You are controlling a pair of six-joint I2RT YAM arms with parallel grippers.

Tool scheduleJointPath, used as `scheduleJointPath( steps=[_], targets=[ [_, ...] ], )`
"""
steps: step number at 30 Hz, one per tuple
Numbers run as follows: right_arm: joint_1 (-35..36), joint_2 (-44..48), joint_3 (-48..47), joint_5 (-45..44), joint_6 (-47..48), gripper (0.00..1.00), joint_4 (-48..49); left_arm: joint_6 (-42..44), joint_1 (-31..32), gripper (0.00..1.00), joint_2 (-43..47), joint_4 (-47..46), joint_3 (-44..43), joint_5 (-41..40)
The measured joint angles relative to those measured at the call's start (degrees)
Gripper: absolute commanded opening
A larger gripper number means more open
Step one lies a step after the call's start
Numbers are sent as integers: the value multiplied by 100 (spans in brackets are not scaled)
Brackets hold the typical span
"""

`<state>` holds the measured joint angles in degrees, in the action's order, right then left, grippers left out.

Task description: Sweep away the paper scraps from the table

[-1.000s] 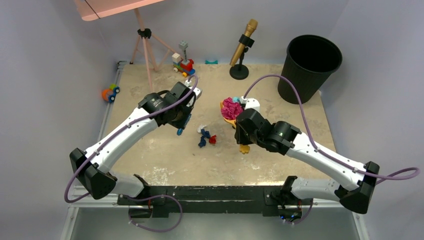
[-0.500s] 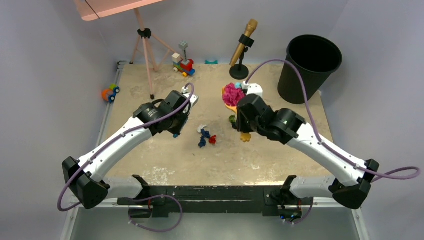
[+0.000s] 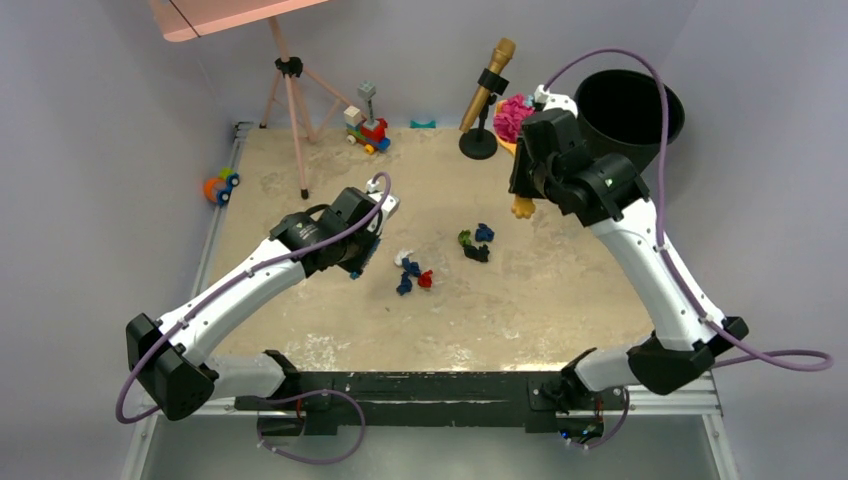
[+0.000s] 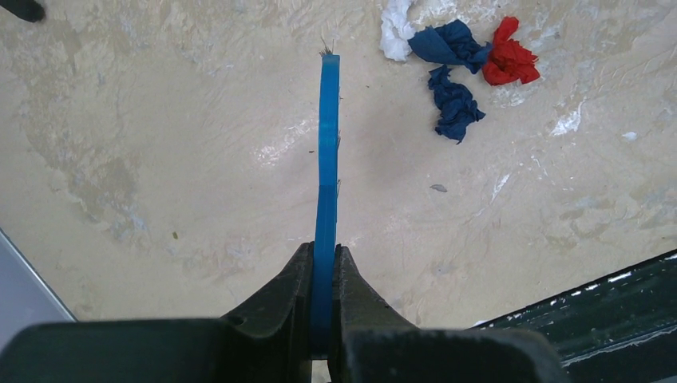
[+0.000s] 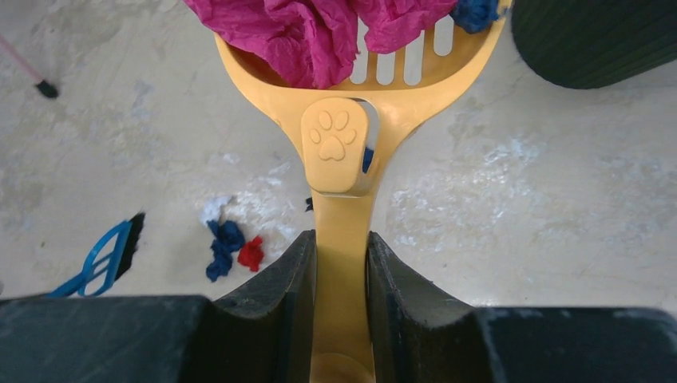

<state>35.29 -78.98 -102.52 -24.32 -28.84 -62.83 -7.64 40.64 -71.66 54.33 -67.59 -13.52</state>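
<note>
Loose paper scraps lie mid-table (image 3: pixel 300 330): a white, navy and red cluster (image 3: pixel 412 272) and a green, navy and black group (image 3: pixel 475 243). My right gripper (image 3: pixel 530 172) is shut on the handle of a yellow scoop (image 5: pixel 335 144), held raised beside the black bin (image 3: pixel 620 120). Pink wads (image 5: pixel 295 32) and a blue one fill the scoop. My left gripper (image 3: pixel 362 250) is shut on a thin blue brush (image 4: pixel 327 144), just left of the white (image 4: pixel 395 28), navy (image 4: pixel 455 108) and red (image 4: pixel 508 62) scraps.
A gold microphone on a stand (image 3: pixel 485 90), a pink tripod (image 3: pixel 290 90) and a toy block train (image 3: pixel 367 125) stand along the back edge. An orange-and-blue toy car (image 3: pixel 220 185) sits at the left edge. The bin stands at the back right corner.
My right arm has lifted the loaded scoop from mid-table up and back to the bin's rim, leaving green, navy and black wads behind. My left arm drew back slightly with the brush.
</note>
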Motion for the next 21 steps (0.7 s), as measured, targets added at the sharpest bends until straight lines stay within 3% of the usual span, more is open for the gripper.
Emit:
scheduleJointPath(
  steps=[11,21],
  targets=[
    [-2094,-828,-804,673,356,0,-57,-2,-2,0,24,-87,87,216],
    [-3451,-1499,-1344,1784,269,0,273,-2,-2,0,24,-94,90,323]
  ],
)
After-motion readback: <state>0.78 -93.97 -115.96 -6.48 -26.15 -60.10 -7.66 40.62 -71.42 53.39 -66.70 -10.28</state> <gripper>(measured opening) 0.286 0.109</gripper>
